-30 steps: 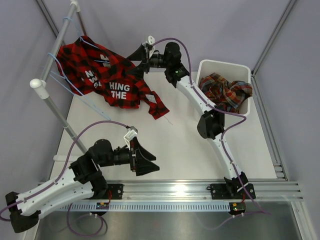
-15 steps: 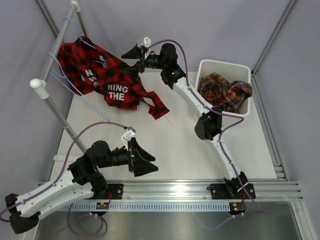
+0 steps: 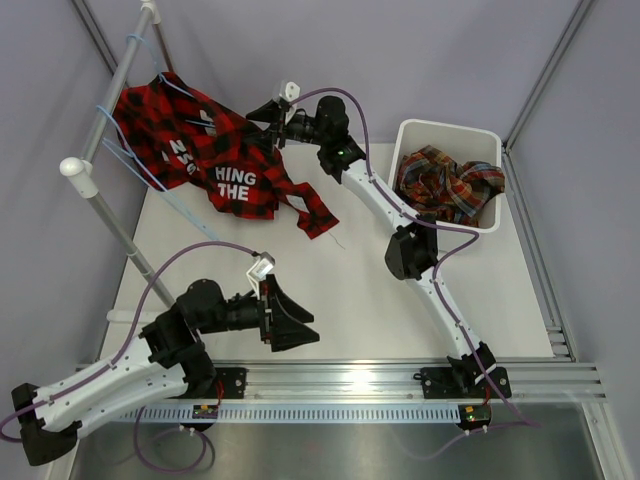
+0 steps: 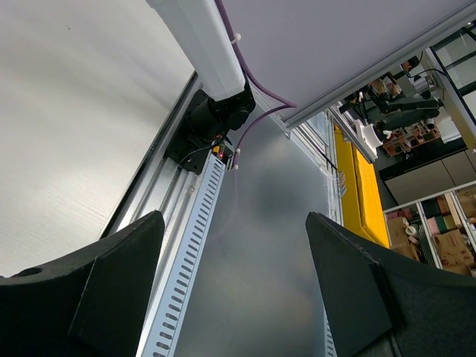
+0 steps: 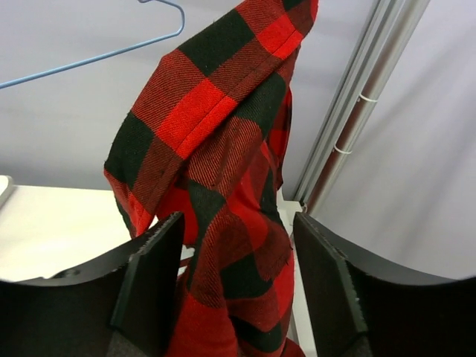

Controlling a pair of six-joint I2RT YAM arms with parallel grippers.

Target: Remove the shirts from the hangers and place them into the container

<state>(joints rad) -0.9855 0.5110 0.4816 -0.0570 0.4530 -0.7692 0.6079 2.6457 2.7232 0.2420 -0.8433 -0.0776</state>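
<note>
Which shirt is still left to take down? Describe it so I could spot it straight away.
Find the white rack pole slanting along the left side of the table. Hanging from it, spread out toward the middle, is a red-and-black checked shirt. Unlike the multicoloured plaid shirt bundled in the white basket on the right, it carries big white lettering.

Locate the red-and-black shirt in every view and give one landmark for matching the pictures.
Top external: red-and-black shirt at upper left, draped from the rack down toward the table.
Left wrist: not in it.
Right wrist: centre frame, hanging from the top edge to the bottom edge.
Shared landmark: the white table.
</note>
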